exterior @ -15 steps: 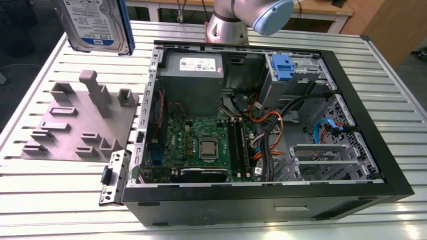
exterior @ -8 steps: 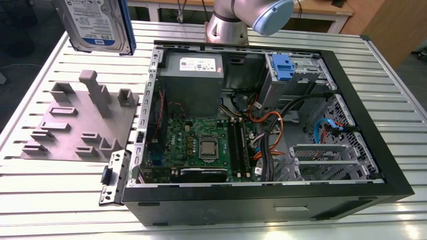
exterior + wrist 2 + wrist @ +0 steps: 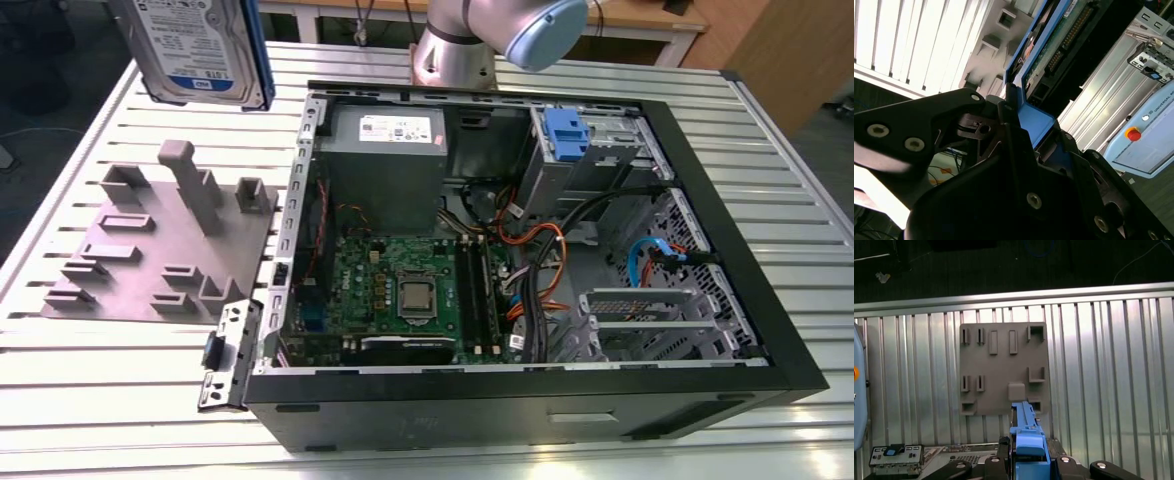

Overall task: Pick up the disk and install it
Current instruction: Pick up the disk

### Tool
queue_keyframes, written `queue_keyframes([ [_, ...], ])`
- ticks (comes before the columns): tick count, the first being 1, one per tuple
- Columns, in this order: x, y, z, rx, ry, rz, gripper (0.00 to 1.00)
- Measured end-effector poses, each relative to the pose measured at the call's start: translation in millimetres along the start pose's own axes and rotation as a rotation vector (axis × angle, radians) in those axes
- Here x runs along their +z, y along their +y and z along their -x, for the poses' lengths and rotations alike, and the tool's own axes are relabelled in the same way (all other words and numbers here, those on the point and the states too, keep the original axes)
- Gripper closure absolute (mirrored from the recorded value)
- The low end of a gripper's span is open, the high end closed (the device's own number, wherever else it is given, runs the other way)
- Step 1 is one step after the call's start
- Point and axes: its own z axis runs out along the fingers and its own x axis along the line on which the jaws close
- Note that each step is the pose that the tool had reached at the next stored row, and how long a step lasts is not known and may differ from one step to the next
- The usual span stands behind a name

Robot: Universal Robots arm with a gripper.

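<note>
We see the disk (image 3: 194, 50) in the air at the exterior view's upper left, clear of the slatted table (image 3: 120, 380) and hanging above the grey fixture plate (image 3: 160, 250) with its empty upright slots. The gripper (image 3: 1029, 125) is closed narrowly on the disk: in the second wrist view its black fingers (image 3: 1004, 112) press from either side on the blue rail (image 3: 1036, 122) at one end of the drive. The first wrist view shows that same rail end (image 3: 1026, 427) seated between the jaws. From the hand the disk runs straight outward, so its long axis continues the line of the gripper. In the exterior view that axis stands close to upright, with the labelled face turned toward the camera and one blue rail (image 3: 262, 55) down the side edge. We judge that the drive is firmly held and already picked up. The relation that matters is sideways. The open computer case (image 3: 534, 400) lies to the exterior view's right of the fixture plate, and the silver drive cage (image 3: 607, 140) with its blue latch (image 3: 566, 135) sits in the case's far corner, to the right of the grey power supply (image 3: 384, 150). The disk is therefore well apart from the cage, outside the case wall, and it stands on end while the cage lies low inside the chassis.
</note>
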Motion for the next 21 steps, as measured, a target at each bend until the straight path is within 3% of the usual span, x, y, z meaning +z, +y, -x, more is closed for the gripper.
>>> queue_keyframes([
  [21,-0.1,-4.7,0.4,0.0,0.0001,0.0001,0.64],
])
